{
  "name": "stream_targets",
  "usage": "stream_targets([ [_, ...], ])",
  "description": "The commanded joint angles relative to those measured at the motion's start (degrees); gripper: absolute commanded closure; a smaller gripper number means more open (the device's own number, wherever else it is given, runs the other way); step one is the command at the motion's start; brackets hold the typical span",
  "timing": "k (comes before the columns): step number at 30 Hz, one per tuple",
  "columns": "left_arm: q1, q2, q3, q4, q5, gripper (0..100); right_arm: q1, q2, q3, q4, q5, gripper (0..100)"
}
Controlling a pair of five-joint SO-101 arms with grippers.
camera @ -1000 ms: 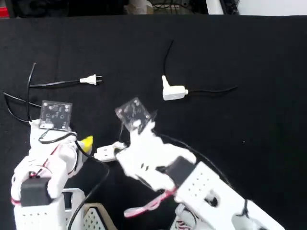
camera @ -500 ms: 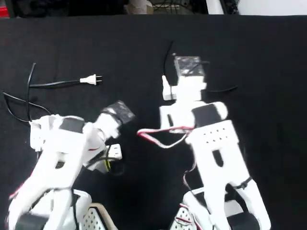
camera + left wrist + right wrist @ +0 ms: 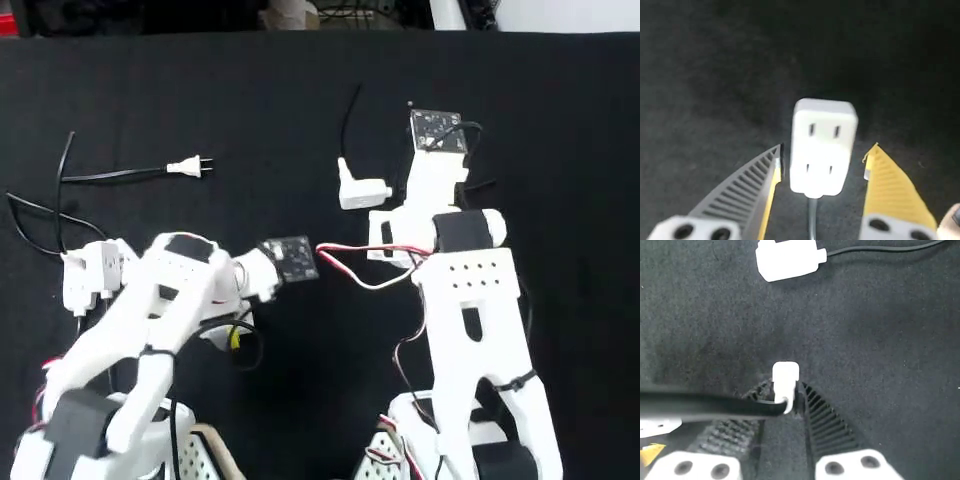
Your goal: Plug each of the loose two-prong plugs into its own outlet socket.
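- Near-left on the black cloth table [image 3: 560, 90], the left gripper [image 3: 825, 149] hangs over an outlet socket [image 3: 824, 125]. Its jaws are spread wide, one on either side, with a gap showing at each, so it grips nothing. Straddling the block this way looks meant to steady it against sliding when a plug is pushed in.
- The socket is a smooth white plastic block with rounded corners. It has two pairs of narrow slots on its upper face and a dark cord leaving one end. One yellow finger [image 3: 890, 190] is finely ribbed and its partner is grey and ribbed, likely for purchase on slick plastic.
- Toward the middle-right, the right gripper [image 3: 786, 390] is clamped on a small plug [image 3: 785, 375]. The plug is white and squarish, and its black cord [image 3: 705, 410] trails away across the cloth. Its prongs are hidden. Holding it by the body would leave them free to enter slots.
- Near it, on the far side, lies a white corded block [image 3: 787, 262], chunky and rounded. I judge it another socket, though no slots can be made out.
- Far-left, a second loose plug [image 3: 190, 166] lies untouched, well apart from both arms. Its two thin prongs point right.
- The cloth is matte and felt-like.
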Motion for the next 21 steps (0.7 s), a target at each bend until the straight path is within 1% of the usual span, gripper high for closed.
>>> stream_targets([
  [1,0.92,2.11,-2.15,-0.53,-0.97,73,0.88,-0.04,-2.77,-0.35,0.44,98.7],
  [3,0.57,3.16,-2.51,-0.53,-0.44,73,0.88,-0.04,-2.68,-0.35,0.44,98.7],
  [4,0.57,3.16,-2.59,-0.53,0.97,74,0.88,-0.04,-2.68,-0.35,0.44,98.7],
  [7,1.19,3.16,-2.77,-0.53,6.59,83,0.88,-0.04,-2.68,-0.35,0.44,98.7],
  [11,1.71,3.52,-5.49,-0.44,18.55,95,0.79,-0.04,-2.68,-0.35,0.44,98.7],
  [16,2.95,3.69,-9.54,1.76,29.63,96,0.79,-0.04,-2.68,-0.35,0.44,98.7],
  [18,3.03,3.78,-11.74,1.49,33.23,96,0.79,-0.04,-2.68,-0.35,0.44,98.7],
  [21,3.03,3.87,-13.05,1.41,33.67,94,0.7,-0.04,-2.59,-0.35,0.44,98.7],
])
